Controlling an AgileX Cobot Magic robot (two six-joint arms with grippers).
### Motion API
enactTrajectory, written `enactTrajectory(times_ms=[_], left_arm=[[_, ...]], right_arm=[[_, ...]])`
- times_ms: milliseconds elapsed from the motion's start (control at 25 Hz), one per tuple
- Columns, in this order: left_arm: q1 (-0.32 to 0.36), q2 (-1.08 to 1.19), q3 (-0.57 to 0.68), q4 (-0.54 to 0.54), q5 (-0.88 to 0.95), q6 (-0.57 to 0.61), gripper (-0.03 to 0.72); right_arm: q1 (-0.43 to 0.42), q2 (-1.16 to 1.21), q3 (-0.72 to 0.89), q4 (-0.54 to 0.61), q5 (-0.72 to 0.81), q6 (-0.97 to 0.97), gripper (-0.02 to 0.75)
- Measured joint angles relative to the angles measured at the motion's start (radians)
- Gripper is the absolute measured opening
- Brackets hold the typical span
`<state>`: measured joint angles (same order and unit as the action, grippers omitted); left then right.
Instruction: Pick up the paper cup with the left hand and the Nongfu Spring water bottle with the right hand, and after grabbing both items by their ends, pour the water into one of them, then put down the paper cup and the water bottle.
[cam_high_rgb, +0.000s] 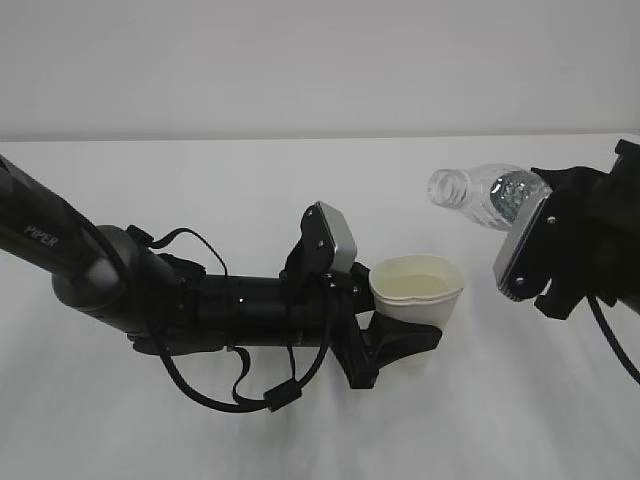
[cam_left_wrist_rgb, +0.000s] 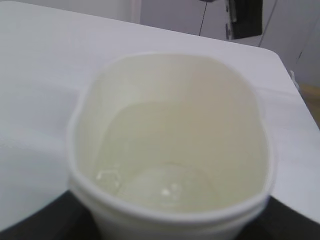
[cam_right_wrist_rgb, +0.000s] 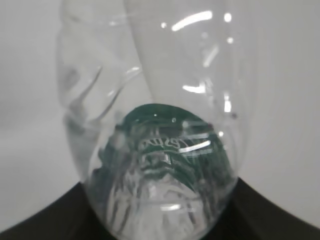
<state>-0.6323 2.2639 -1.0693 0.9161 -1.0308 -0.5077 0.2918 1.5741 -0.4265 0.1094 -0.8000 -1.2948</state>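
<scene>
Over the white table, left hand clamped on the upright paper cup holding water, right hand clamped on the tilted Nongfu Spring water bottle, neck toward the cup.

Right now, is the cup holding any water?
Yes, partly filled. The left wrist view shows clear liquid standing well above the bottom of the paper cup, a faint waterline well below the rim.
</scene>
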Motion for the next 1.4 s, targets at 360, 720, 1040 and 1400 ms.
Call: enactTrajectory(times_ms=[360, 720, 1040, 1400], left_arm=[[0.000, 0.000, 0.000, -0.009, 0.000, 0.000, 0.433], [0.000, 0.002, 0.000, -0.058, -0.029, 0.000, 0.432], [0.000, 0.002, 0.000, -0.087, -0.043, 0.033, 0.432], [0.000, 0.002, 0.000, -0.093, -0.033, 0.068, 0.432]], right_arm=[[0.000, 0.000, 0.013, 0.002, -0.143, 0.275, 0.392], [0.000, 0.000, 0.088, 0.002, -0.314, 0.532, 0.392], [0.000, 0.000, 0.095, 0.002, -0.319, 0.775, 0.392], [0.000, 0.000, 0.095, 0.027, -0.321, 0.966, 0.392]])
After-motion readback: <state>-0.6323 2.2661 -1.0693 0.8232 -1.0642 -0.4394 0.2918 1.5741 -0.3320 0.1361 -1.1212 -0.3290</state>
